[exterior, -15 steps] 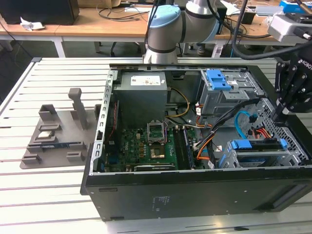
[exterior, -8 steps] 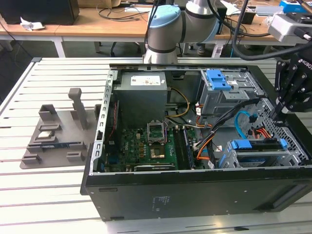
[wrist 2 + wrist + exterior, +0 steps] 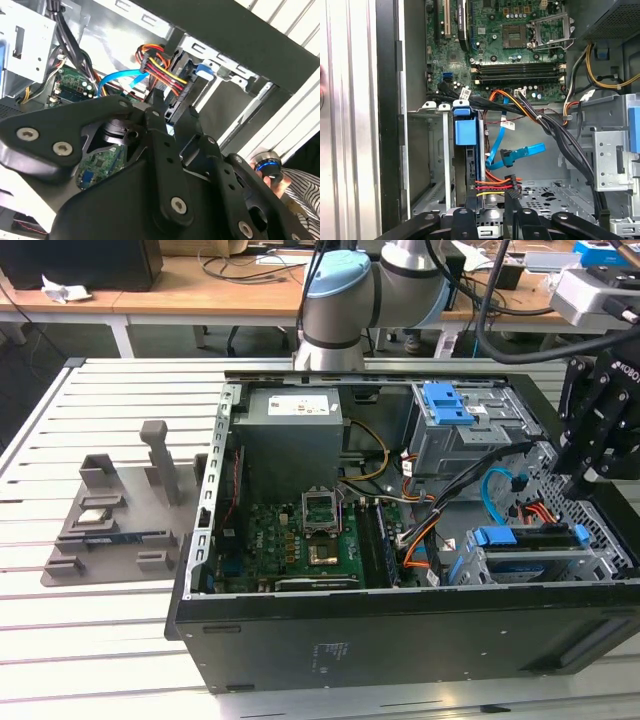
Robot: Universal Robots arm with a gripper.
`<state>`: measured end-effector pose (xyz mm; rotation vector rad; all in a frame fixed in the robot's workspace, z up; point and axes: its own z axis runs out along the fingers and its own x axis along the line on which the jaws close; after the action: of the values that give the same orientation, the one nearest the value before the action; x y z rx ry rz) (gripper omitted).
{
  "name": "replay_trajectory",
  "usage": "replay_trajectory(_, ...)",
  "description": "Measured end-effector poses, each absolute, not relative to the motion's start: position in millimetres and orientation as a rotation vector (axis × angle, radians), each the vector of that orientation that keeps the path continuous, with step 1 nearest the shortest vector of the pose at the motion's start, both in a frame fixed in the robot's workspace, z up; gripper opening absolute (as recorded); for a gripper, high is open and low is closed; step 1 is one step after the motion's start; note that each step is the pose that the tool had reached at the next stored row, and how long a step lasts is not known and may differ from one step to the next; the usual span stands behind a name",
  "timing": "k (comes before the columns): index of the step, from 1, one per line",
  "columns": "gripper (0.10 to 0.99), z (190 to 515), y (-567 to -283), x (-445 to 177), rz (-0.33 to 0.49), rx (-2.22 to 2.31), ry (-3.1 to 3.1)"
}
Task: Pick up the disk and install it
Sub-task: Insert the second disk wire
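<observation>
Hovering my gripper [image 3: 585, 480] just above the disk [image 3: 530, 538], which sits edge-up in the drive cage [image 3: 427, 165], I judge a straight, square press seats it best, though my fingers are part open.

Slatted table [image 3: 60, 540], open computer case [image 3: 400, 640] (lid off), grey fixture [image 3: 120, 520]

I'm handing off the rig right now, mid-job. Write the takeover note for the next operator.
Pincer: hovers above the drive cage at the end of the case on the exterior view's right; it is part open.
Disk: stands on edge in the cage, with its blue rail showing.
Done: the disk is in the cage.
Left: confirm that it is fully seated; the pictures do not settle that.
</observation>
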<state>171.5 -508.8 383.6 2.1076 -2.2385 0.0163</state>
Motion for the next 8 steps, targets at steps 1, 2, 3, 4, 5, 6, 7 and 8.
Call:
replay_trajectory(1,0.361,381.4,-502.3,162.2,0.016,2.108,-2.238)
replay_trajectory(2,0.361,379.8,-499.5,157.4,0.017,2.108,-2.238)
replay_trajectory(3,0.361,377.3,-495.4,150.9,0.016,2.108,-2.238)
replay_trajectory(4,0.361,375.6,-494.7,146.5,0.017,2.110,-2.236)
replay_trajectory(5,0.361,373.7,-494.7,142.1,0.017,2.114,-2.233)
replay_trajectory(6,0.361,372.0,-494.7,139.0,0.017,2.120,-2.227)
replay_trajectory(7,0.361,369.3,-494.7,136.6,0.018,2.136,-2.211)
replay_trajectory(8,0.361,367.0,-494.7,136.1,0.019,2.162,-2.186)
